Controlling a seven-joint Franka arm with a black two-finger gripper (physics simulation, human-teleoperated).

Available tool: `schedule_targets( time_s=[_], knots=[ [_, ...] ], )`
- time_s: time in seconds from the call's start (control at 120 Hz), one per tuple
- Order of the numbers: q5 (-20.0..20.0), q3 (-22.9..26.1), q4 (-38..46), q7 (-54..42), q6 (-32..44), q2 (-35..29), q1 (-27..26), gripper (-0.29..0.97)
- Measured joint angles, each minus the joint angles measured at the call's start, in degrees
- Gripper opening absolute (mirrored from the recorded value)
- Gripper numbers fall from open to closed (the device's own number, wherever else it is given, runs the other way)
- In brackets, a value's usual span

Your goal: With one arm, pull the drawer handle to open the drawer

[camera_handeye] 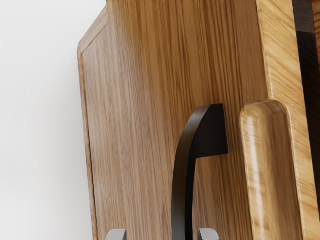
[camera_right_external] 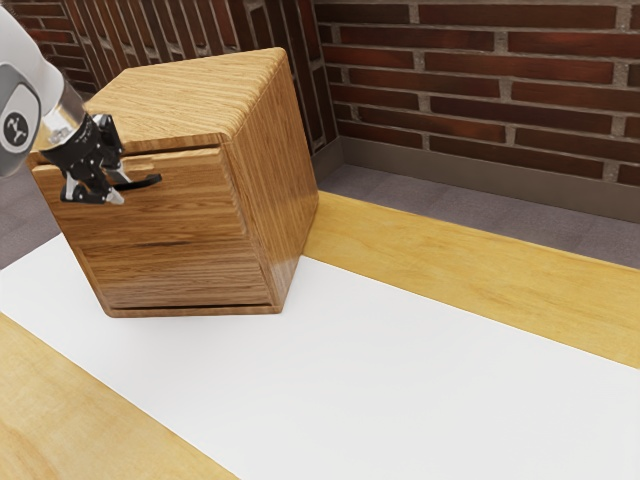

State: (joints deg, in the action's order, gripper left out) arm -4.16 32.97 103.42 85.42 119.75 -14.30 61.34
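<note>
- The wooden cabinet [camera_right_external: 250, 150] sits on a white mat [camera_right_external: 400, 380], toward the end of the surface [camera_right_external: 480, 270] at the exterior view's left, with a brick wall [camera_right_external: 480, 80] behind it.
- The arm [camera_right_external: 15, 110] comes in from the exterior view's upper left, and its black hand is right up against the cabinet's front, at the top drawer [camera_right_external: 170, 205].
- There's the handle [camera_right_external: 140, 182]: a thin, dark, curved bar on the drawer front, poking out past the hand toward the exterior view's right.
- From the wrist, the handle [camera_handeye: 182, 175] arcs out from the wood and runs down between the two grey fingertips [camera_handeye: 116, 234].
- The jaws are open and straddle the bar. One tip is just beside it and the other stands clear, so nothing is clamped.
- The drawer front has a rounded notch in its edge, with a dark slit beyond it. I can't tell whether the drawer is out at all.
- Lower down, the seams of the other fronts lie flush with the cabinet.
</note>
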Motion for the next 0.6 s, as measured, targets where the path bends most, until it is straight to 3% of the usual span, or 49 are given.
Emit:
schedule_targets(
  time_s=[0.175, 0.6],
  knots=[
    [0.0, -3.9, 0.6, 0.0, -0.1, -0.1, -3.2, 0.09],
    [0.0, -4.3, 1.7, -0.1, -0.2, -1.1, -3.9, 0.09]
  ],
)
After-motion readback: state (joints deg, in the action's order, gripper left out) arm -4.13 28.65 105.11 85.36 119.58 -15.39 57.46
